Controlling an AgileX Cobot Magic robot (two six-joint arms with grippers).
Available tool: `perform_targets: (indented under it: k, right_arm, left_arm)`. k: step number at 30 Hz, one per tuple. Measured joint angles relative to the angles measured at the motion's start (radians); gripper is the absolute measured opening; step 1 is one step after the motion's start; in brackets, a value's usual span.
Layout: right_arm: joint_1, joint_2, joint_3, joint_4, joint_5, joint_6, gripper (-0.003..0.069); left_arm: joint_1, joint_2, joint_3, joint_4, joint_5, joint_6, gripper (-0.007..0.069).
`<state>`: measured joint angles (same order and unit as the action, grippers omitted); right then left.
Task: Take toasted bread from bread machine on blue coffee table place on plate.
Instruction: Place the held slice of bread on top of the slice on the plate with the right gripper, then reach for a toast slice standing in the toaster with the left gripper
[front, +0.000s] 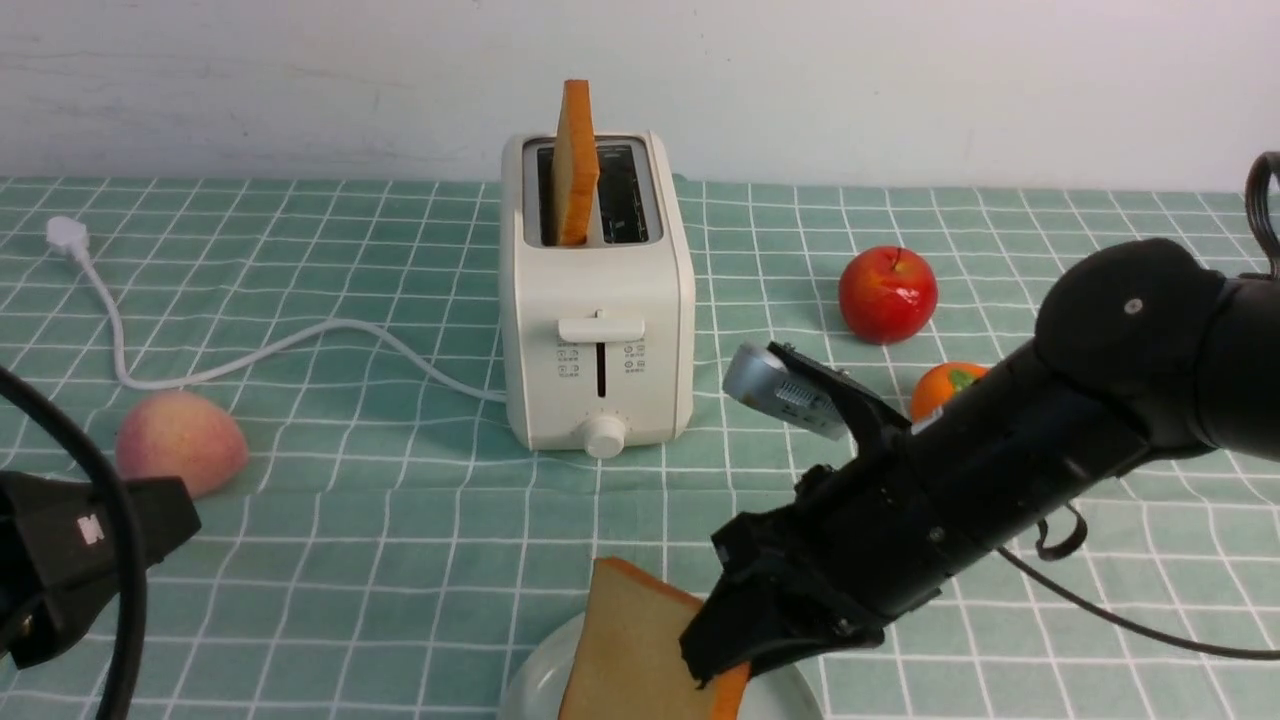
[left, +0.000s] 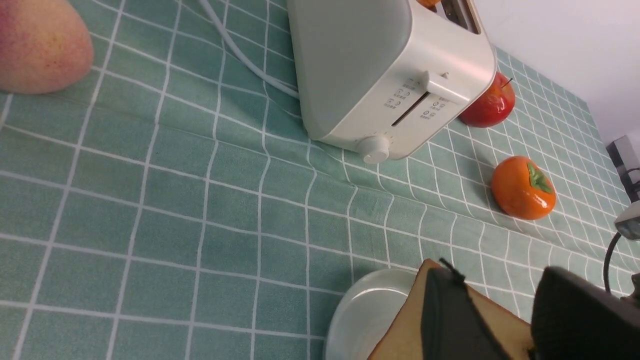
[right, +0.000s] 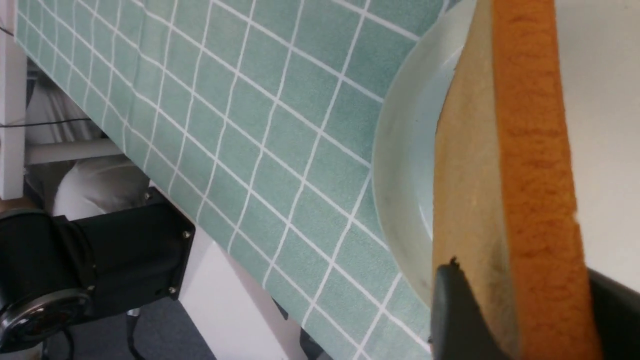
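The cream-white bread machine (front: 600, 300) stands mid-table on the blue coffee table's checked cloth (front: 400, 560). One slice of toasted bread (front: 575, 165) stands upright in its left slot; the right slot looks empty. My right gripper (front: 715, 665) is opening around the second slice (front: 630, 640), which is tilted over the pale plate (front: 535, 685) at the front edge. One finger (left: 450, 320) lies on the slice's face. The right wrist view shows the slice's crust (right: 530, 150) between the jaws, above the plate (right: 405, 165). I cannot tell whether it touches the plate. My left arm's end (front: 90, 545) is raised at the far left, its fingers indistinct.
A peach (front: 180, 440) lies left of the toaster. A red apple (front: 887, 293) and an orange persimmon (front: 940, 388) lie to its right. The white cord (front: 300, 345) runs left to a plug (front: 68, 235). The table's front edge (right: 240, 250) is beside the plate.
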<state>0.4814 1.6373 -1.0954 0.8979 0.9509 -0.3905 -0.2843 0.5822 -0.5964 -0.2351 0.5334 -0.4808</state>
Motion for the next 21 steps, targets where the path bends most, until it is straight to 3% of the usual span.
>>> perform_targets:
  k: [6,9,16,19,21]
  right_arm:
    - [-0.039,-0.054,-0.090,-0.114,0.034,0.049,0.0563]
    - [-0.065,-0.126,-0.146,-0.193,0.038,0.093,0.0629]
    - [-0.076,-0.298,-0.171,-0.285,0.089,0.120,0.0607]
    - [-0.076,-0.364,-0.151,-0.294,0.128,0.121,0.0551]
    - [-0.076,-0.419,-0.119,-0.300,0.167,0.123,0.0508]
  left_arm:
    - [0.000,0.093,0.000,0.015,-0.038,0.000,0.0242]
    - [0.000,0.191,-0.030,0.018,-0.016,0.004,0.0246]
    - [0.000,0.427,-0.308,0.077,0.152,0.049,0.0248]
    - [-0.003,0.527,-0.459,0.079,0.206,0.052,0.0255]
    - [-0.057,0.629,-0.605,0.070,0.256,0.076,0.0283]
